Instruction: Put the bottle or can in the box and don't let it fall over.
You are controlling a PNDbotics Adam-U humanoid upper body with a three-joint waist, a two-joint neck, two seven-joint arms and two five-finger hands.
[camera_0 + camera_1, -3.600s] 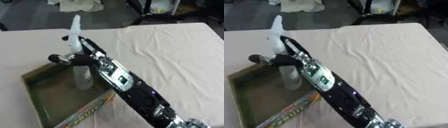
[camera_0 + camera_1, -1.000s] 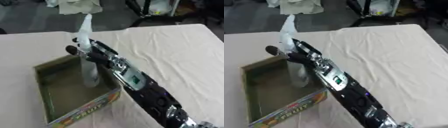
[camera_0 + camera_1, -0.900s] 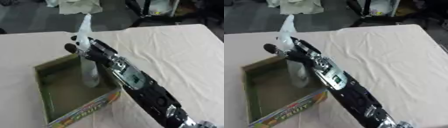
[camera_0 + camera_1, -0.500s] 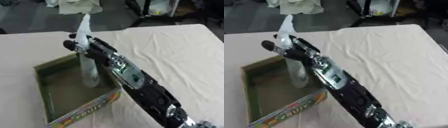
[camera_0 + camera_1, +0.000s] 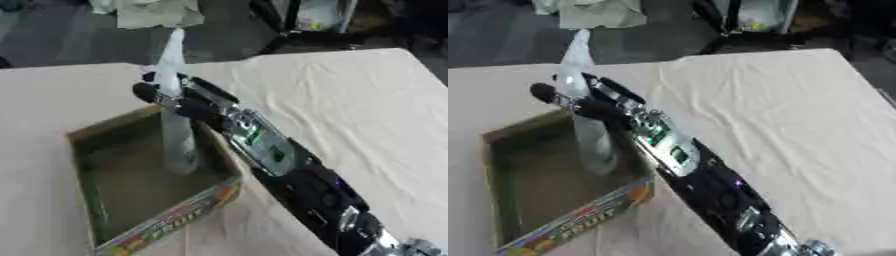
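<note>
Now-upright clear tapered bottle (image 5: 178,131) inside shallow cardboard box (image 5: 94,131), right hand (image 5: 179,99) open around its neck.

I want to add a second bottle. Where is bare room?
Free: the box floor left of and in front of the bottle, and the tablecloth right of the arm. Crowded: the box's far right corner, where the right hand is open around the bottle.
</note>
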